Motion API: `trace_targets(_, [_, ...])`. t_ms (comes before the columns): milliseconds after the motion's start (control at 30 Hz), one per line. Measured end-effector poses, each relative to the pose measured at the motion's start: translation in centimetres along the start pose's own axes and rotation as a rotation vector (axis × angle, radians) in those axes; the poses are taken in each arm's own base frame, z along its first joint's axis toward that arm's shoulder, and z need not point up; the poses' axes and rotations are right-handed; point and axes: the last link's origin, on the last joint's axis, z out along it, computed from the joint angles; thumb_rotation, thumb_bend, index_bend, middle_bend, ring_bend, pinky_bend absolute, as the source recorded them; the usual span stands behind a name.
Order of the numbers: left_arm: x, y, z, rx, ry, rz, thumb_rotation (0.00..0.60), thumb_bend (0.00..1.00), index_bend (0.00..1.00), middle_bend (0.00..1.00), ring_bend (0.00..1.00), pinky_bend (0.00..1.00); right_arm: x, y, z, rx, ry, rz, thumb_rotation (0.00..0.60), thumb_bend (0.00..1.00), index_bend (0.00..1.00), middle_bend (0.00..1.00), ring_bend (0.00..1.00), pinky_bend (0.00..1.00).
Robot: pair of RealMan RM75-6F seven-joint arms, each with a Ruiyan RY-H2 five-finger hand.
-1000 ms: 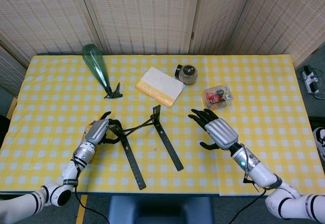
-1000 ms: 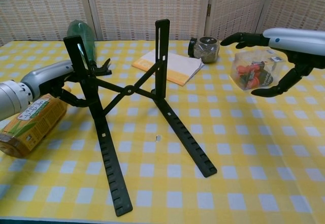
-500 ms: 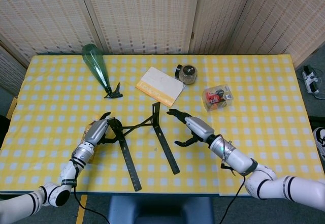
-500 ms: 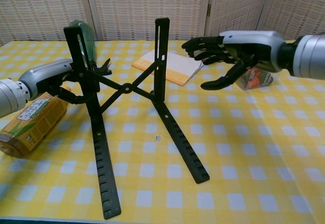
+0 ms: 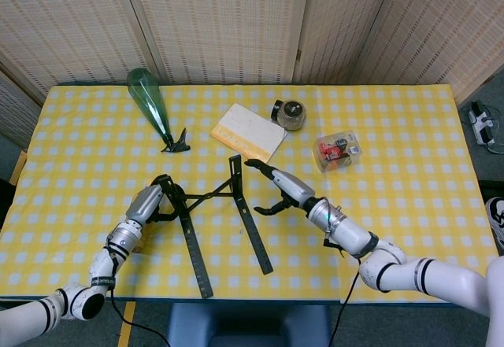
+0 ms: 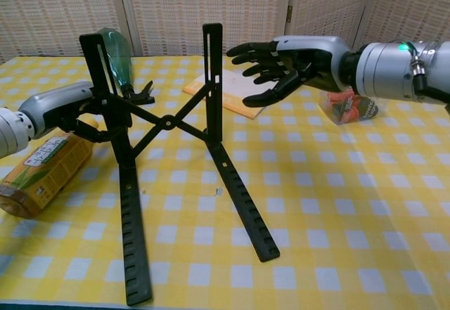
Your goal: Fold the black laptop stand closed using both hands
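Note:
The black laptop stand (image 5: pixel 213 219) (image 6: pixel 169 148) stands unfolded on the yellow checked table (image 5: pixel 409 205), its two long rails joined by crossed struts, with both uprights raised. My left hand (image 5: pixel 150 203) (image 6: pixel 67 110) grips the left upright near its base. My right hand (image 5: pixel 277 187) (image 6: pixel 288 60) hovers with fingers spread just right of the right upright, close to it but apart from it, and holds nothing.
A green glass bottle (image 5: pixel 150 99) lies at the back left, with a notebook (image 5: pixel 248 132), a jar (image 5: pixel 290 113) and a clear box with red contents (image 5: pixel 338 149) behind the stand. A drink carton (image 6: pixel 42 173) lies under my left forearm.
My right hand has swept left from beside the clear box to the stand's right upright. The stand's rails have shifted slightly left.

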Motion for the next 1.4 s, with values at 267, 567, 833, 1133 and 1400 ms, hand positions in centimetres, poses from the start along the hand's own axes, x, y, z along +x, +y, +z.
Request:
trace_targets(267, [-0.2, -0.3, -0.3, 0.004, -0.004, 0.004, 0.6, 0.49, 0.39, 0.42, 0.3, 0.04, 1.4, 1.0, -1.0, -0.025, 0.03, 0.043, 0.6, 0.32, 0.0, 0.0, 0.05, 0.01])
trace_targets(567, [0.1, 0.0, -0.7, 0.0, 0.012, 0.007, 0.6, 0.4, 0.14, 0.18, 0.08, 0.0, 0.2, -0.1, 2.0, -0.02, -0.017, 0.08, 0.6, 0.32, 0.0, 0.0, 0.05, 0.01])
trace_targets(833, [0.4, 0.2, -0.2, 0.006, 0.036, -0.003, 0.6, 0.39, 0.12, 0.17, 0.07, 0.0, -0.9, -0.8, 3.6, -0.034, -0.049, 0.144, 0.6, 0.32, 0.0, 0.0, 0.05, 0.01])
trace_targets(1133, [1.2, -0.4, 0.5, 0.04, 0.056, 0.029, 0.6, 0.39, 0.12, 0.17, 0.07, 0.0, -1.8, -1.1, 3.1, -0.04, -0.098, 0.193, 0.6, 0.32, 0.0, 0.0, 0.07, 0.01])
trace_targets(1400, [1.4, -0.4, 0.7, 0.045, 0.044, 0.019, 0.6, 0.38, 0.12, 0.17, 0.07, 0.0, -2.4, -0.7, 0.9, -0.042, -0.151, 0.202, 0.6, 0.32, 0.0, 0.0, 0.07, 0.01])
